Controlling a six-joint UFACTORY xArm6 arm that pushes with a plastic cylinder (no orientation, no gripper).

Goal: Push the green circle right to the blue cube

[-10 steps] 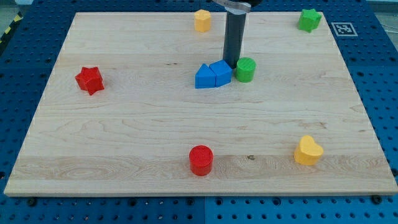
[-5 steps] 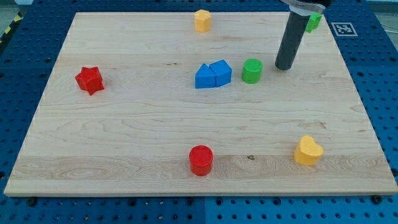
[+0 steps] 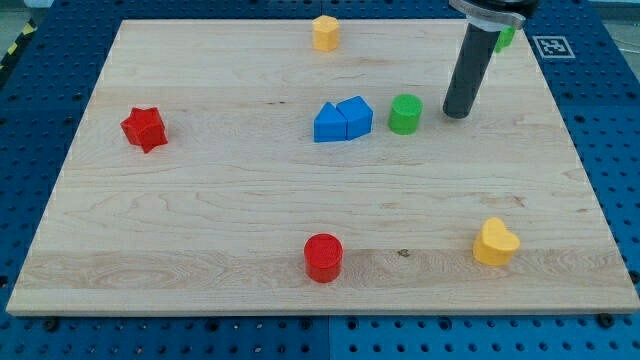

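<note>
Flanking green circle (image 3: 405,114) (view's right): my tip (image 3: 456,115)

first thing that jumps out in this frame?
The dark rod dropping from the view's top right, my tip on the board just right of the green circle, apart from it. Left of that circle, across a small gap, the two blue blocks sit pressed together near the board's centre.

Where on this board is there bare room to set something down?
Bare wood runs between the red star and blue blocks, and between the red cylinder and yellow heart. It is crowded around the green cylinder, with my tip to its right.
</note>
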